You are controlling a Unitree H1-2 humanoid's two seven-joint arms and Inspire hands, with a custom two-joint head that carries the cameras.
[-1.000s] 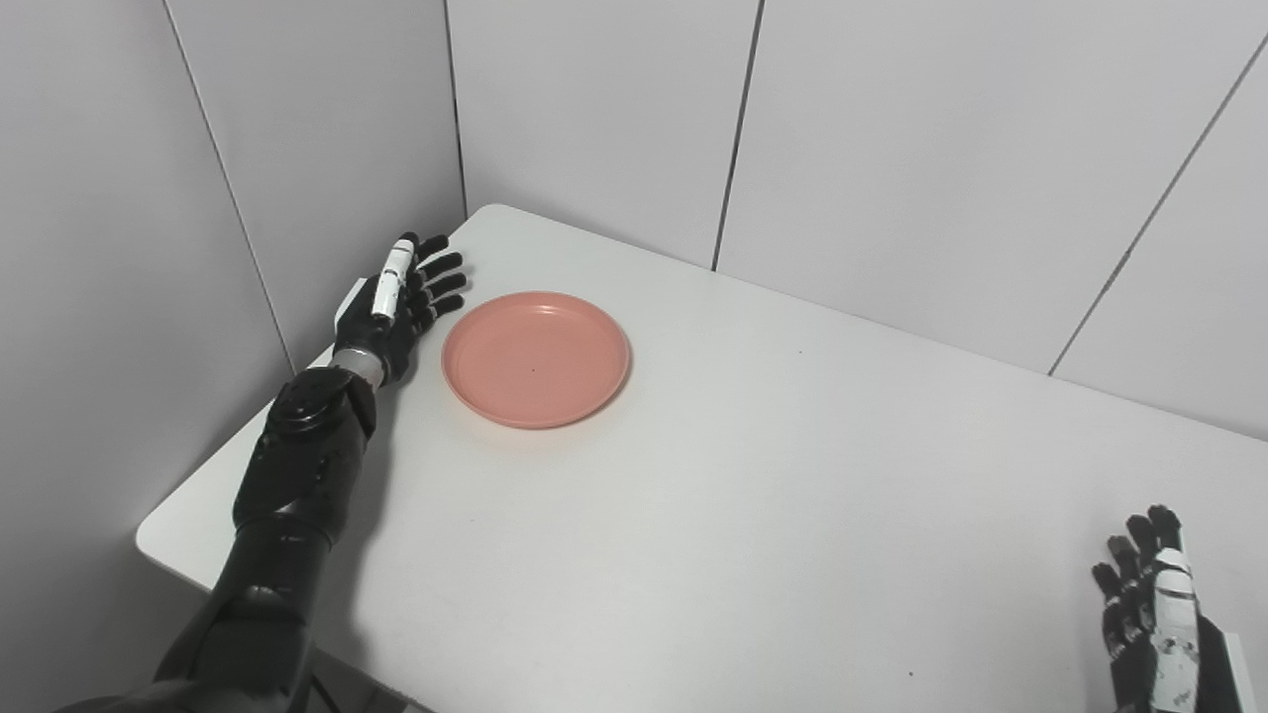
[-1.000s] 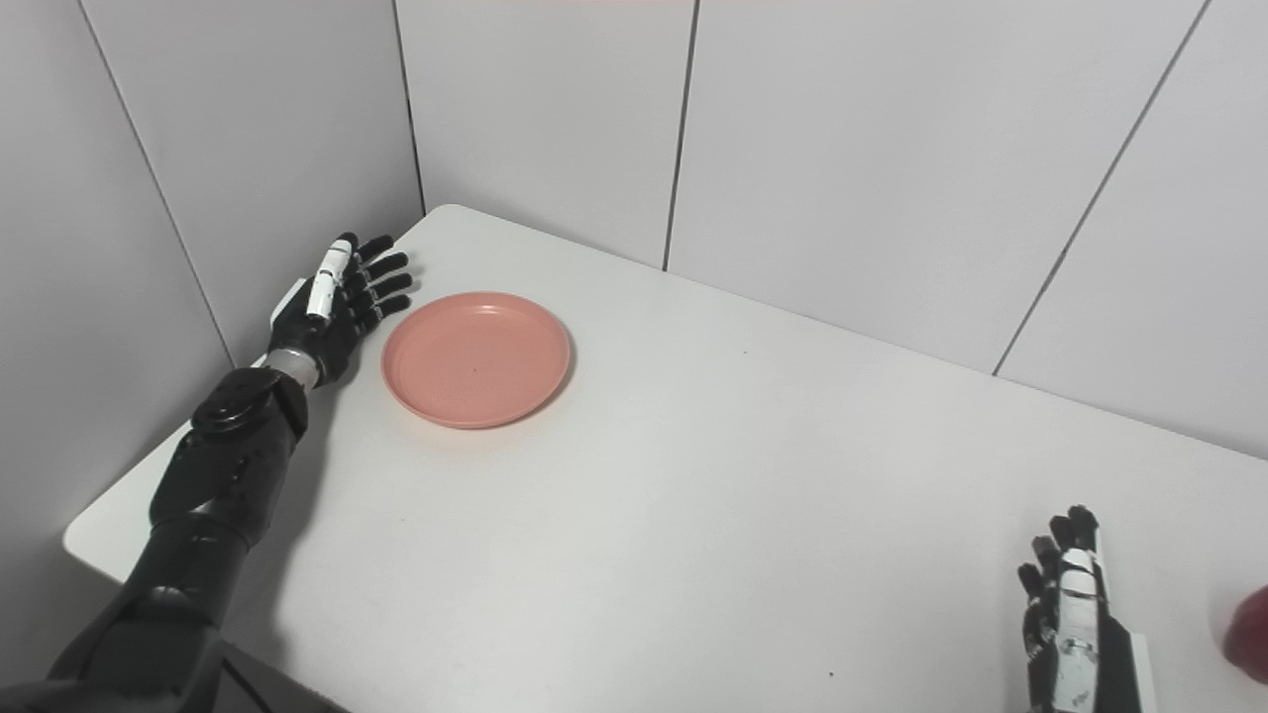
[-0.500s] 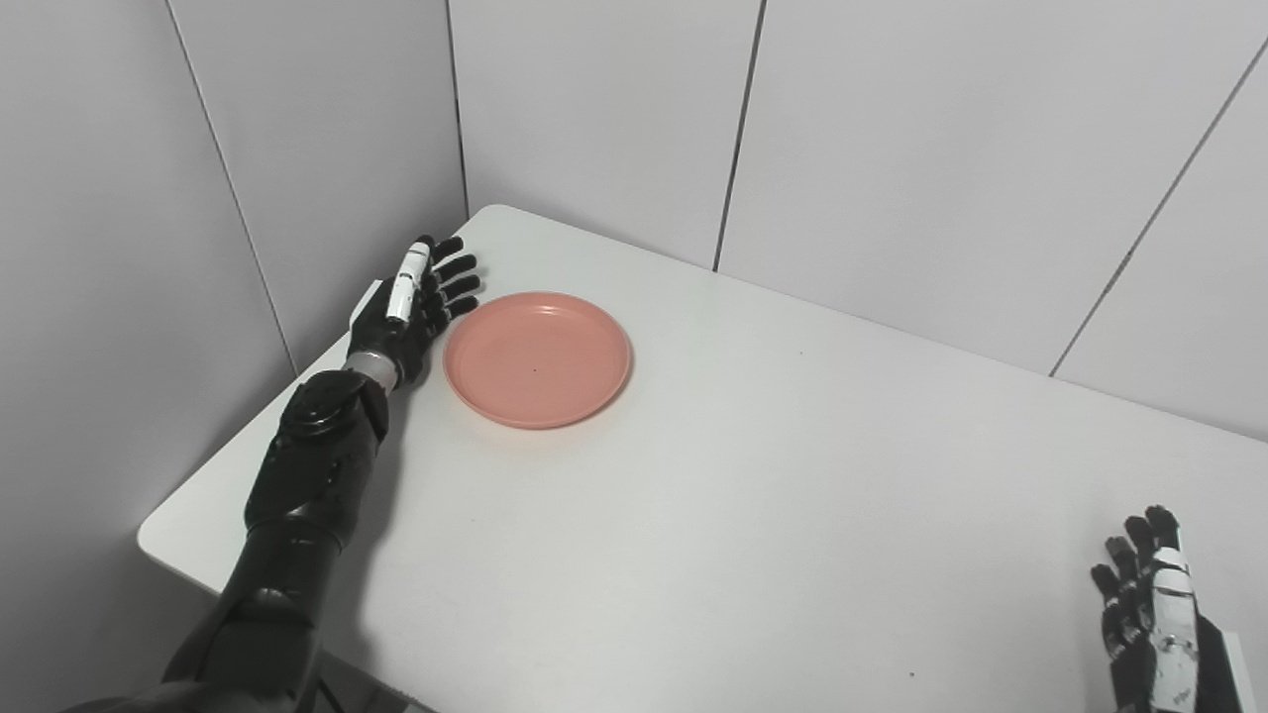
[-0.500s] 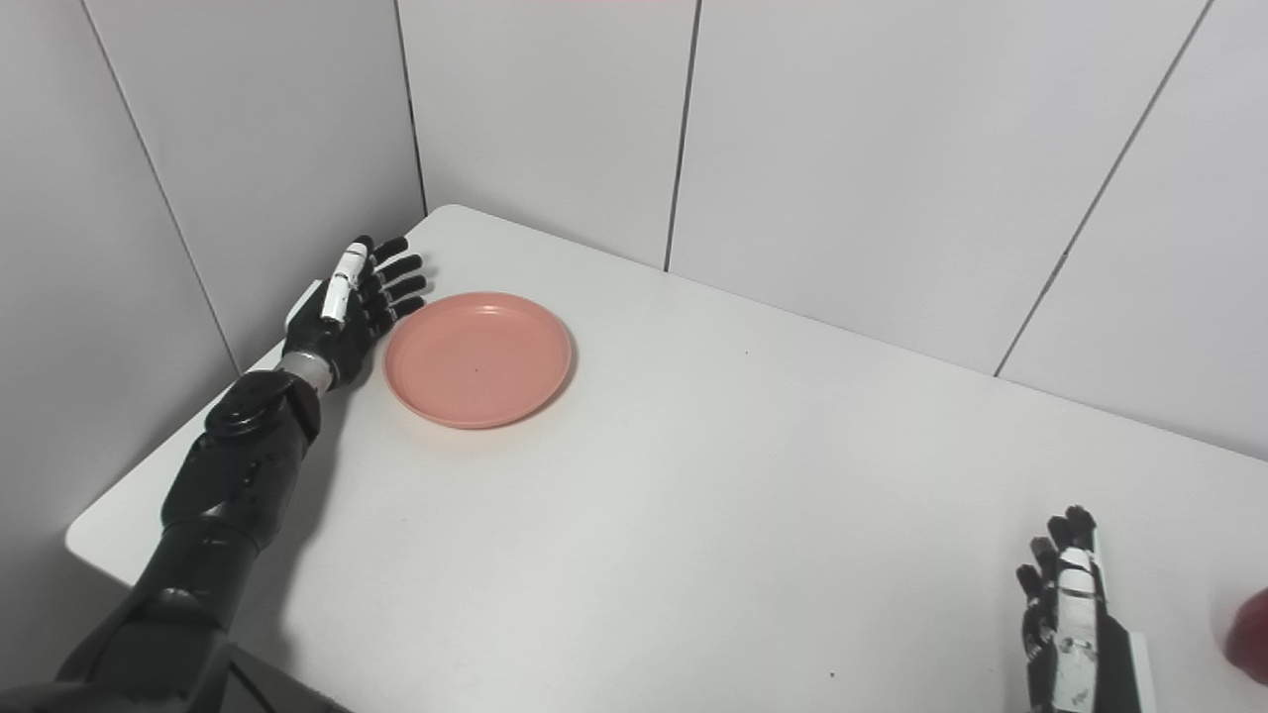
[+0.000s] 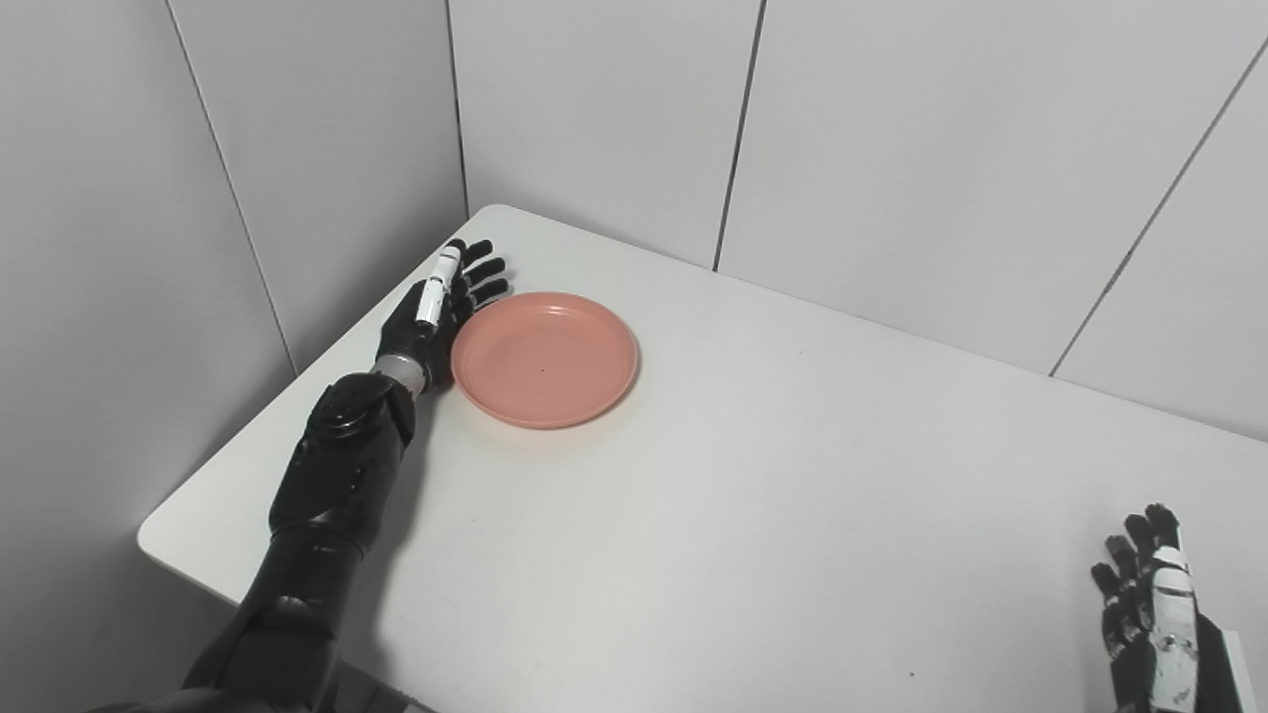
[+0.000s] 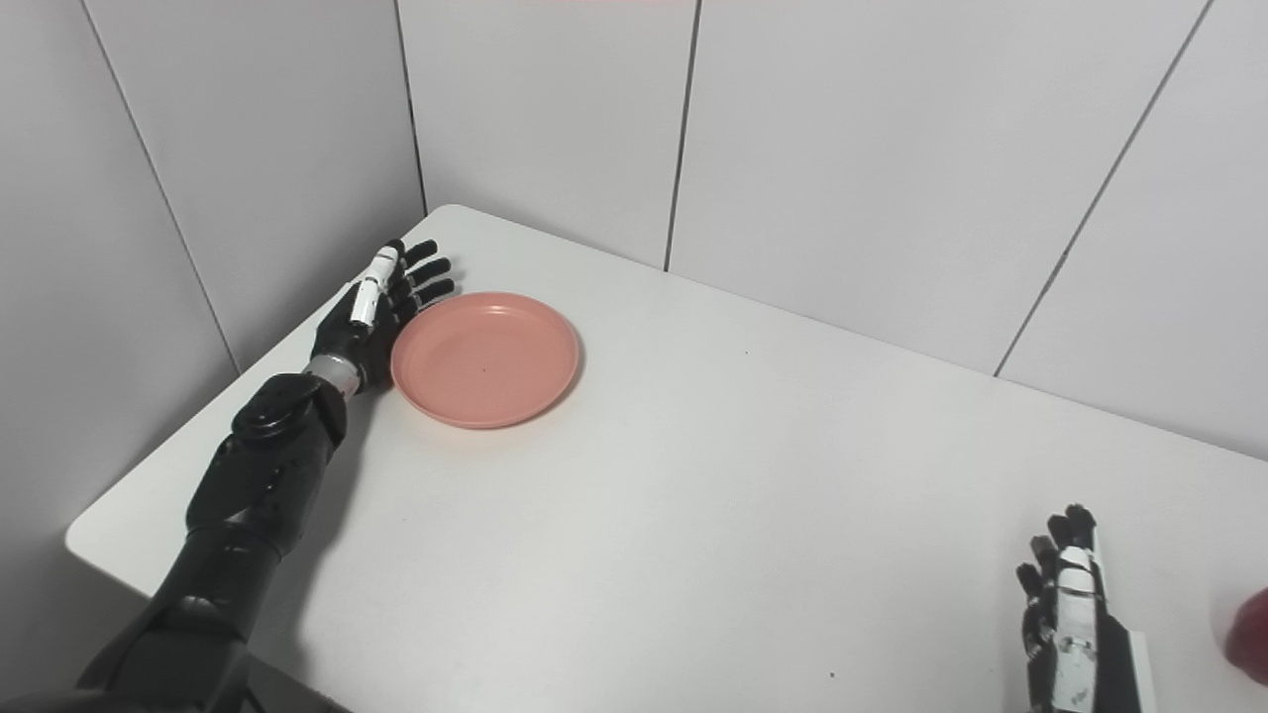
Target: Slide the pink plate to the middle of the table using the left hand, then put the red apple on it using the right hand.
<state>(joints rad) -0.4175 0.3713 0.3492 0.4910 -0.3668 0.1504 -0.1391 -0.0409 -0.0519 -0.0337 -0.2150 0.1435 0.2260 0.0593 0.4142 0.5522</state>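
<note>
Pink round plastic plate (image 5: 544,358) lies flat near the far left corner of the white table (image 5: 753,515), empty. Against its left rim stands the left hand (image 5: 436,312), black with a white strip along the top, on edge with fingers straight and spread, holding nothing; the view does not settle whether palm and rim actually touch. At the near right, the right hand (image 6: 1068,619) rests with fingers extended and apart, its wrist cut off by the bottom edge. Only a dark red sliver of the red apple (image 6: 1250,634) shows at the right border of the right eye view.
</note>
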